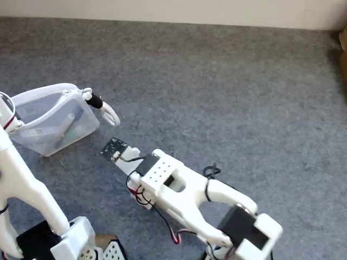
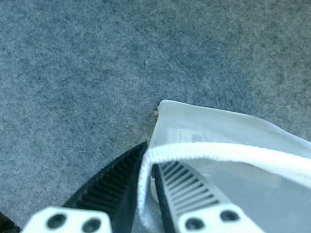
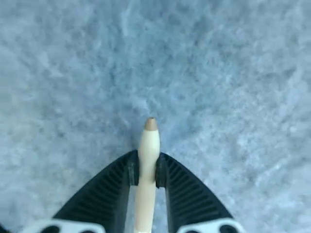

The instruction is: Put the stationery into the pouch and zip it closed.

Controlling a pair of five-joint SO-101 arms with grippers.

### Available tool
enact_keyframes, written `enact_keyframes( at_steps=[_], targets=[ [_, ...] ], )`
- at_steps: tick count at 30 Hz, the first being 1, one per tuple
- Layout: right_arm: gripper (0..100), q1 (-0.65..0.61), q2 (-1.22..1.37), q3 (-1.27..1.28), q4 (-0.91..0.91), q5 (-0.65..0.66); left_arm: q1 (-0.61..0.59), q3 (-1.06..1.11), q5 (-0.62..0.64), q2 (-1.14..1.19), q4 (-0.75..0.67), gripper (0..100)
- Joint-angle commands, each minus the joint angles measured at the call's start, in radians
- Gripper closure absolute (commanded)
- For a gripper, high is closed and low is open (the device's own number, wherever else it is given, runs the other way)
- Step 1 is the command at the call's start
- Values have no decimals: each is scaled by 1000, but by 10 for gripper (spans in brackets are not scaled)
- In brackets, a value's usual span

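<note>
Grey carpet-textured desk [image 1: 227, 81], with a pale wall strip along its far edge.

Item 1, pouch [image 1: 51, 116]: translucent and lying at the left of the desk. The mouth appears open and is not zipped. A black zip pull [image 1: 95, 101] with a white loop [image 1: 111, 116] hangs off the corner nearest the middle of the desk. Contents: at least one pale stick-shaped item [image 1: 65, 124] shows through the wall. Further contents cannot be told apart.

Item 2, pen [image 3: 148, 141]: cream barrel, brown tip, outside the pouch. It points out beyond the jaw tips above bare desk.

Item 3, left arm [image 1: 24, 181]: the left jaws are pinched narrow on the pouch's white-bound rim [image 2: 218, 151], one on either side, holding the mouth up.

Item 4, right arm [image 1: 179, 187]: stretched toward the pouch, with its front end just short of it. The right jaws are clamped on the pen's barrel.

Status, as judged: part done. Some stationery is in; the pen is in hand but not yet delivered. Remaining: carry the pen to the mouth, drop it in, then draw the zip pull along to close. Whether more stationery lies elsewhere cannot be told.
</note>
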Motion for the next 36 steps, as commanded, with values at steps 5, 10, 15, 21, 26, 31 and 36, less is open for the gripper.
enact_keyframes(
  at_steps=[5,10,15,21,26,31,36],
  targets=[
    [995,16,-384,7,70,18,160,-10,6,-22,-5,993],
    [995,68,-645,31,97,18,300,-8,6,-101,-5,993],
    [995,113,-878,31,97,20,455,-5,-49,-160,5,993],
    [995,110,-1064,18,87,20,507,71,-57,-156,2,993],
    [995,108,-1096,-61,-48,14,507,87,-57,-156,2,993],
    [995,108,-1098,-71,-271,14,503,87,-57,-156,2,993],
    [995,108,-1096,-71,-469,14,503,87,-57,-156,2,993]
  ],
)
